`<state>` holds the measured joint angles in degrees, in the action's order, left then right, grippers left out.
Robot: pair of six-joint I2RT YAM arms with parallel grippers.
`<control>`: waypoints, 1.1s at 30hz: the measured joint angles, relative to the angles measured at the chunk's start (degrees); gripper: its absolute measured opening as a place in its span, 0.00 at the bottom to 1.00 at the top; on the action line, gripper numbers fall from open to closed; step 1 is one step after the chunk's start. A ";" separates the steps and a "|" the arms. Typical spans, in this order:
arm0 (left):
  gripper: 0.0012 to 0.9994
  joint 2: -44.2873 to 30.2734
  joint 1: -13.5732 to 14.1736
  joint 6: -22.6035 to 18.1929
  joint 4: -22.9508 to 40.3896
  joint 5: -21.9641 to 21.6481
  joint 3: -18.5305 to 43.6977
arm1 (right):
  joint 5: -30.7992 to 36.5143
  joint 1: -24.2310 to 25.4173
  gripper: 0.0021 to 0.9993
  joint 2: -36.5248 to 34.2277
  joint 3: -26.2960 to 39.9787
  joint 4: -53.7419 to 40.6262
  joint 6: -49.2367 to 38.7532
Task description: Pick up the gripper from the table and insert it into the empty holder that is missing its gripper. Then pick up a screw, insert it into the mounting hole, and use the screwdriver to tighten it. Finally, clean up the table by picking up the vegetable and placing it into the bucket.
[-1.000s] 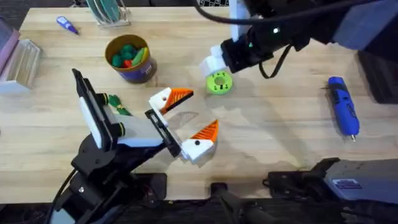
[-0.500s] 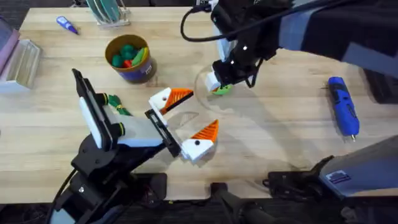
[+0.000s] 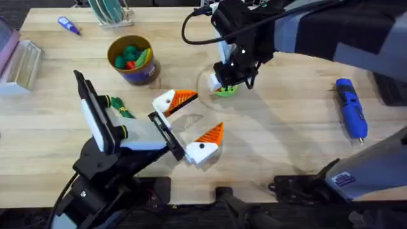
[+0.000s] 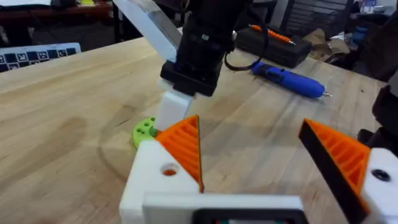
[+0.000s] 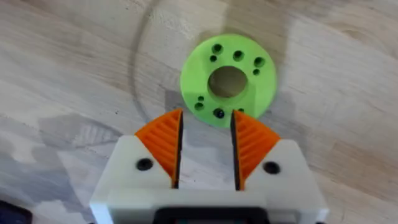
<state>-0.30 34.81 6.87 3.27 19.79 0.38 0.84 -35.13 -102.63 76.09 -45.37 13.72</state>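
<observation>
My right gripper [image 3: 222, 83] hangs just above the table with its orange pads [image 5: 163, 146] at the near edge of a round green disc [image 5: 228, 78]. They stand a narrow gap apart with nothing between them. Small dark specks sit in some of the disc's holes; I cannot tell whether they are screws. My left gripper [image 3: 198, 116] rests open mid-table, both orange tips fitted. The blue screwdriver [image 3: 351, 108] lies at the right. The dark-green vegetable [image 3: 117, 105] lies beside the left arm, below the yellow bucket [image 3: 148, 73]. The loose gripper piece and the empty holder are out of view.
A blue-and-white pen [image 3: 68, 25] lies at the back left, a clear box [image 3: 22, 63] at the left edge and a rack [image 3: 113, 13] at the back. The green disc [image 3: 226, 91] sits under the right arm. A black case [image 4: 273, 43] lies beyond the screwdriver [image 4: 286, 79].
The right arm came straight down, bringing its gripper close to the green disc. The left arm and the other things have not moved.
</observation>
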 joint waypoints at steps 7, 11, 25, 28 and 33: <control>0.99 0.00 0.00 0.00 0.00 0.00 0.00 | 0.02 0.02 0.43 -0.66 0.00 0.09 0.00; 0.99 -0.01 0.00 -0.01 0.00 -0.02 0.00 | 0.01 0.00 0.39 -2.40 0.00 -0.15 0.00; 0.99 0.00 0.00 -0.01 0.00 -0.01 0.00 | 1.07 0.06 0.26 -2.97 0.00 -0.12 0.00; 0.99 0.00 0.00 0.00 0.00 0.00 0.00 | 1.35 0.06 0.25 -2.97 0.00 0.05 0.01; 0.99 0.00 0.00 0.00 0.00 -0.02 0.00 | 2.23 0.06 0.17 -2.97 0.00 0.09 0.24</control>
<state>-0.30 34.81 6.87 3.27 19.77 0.38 3.07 -35.07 -105.60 76.09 -45.28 13.96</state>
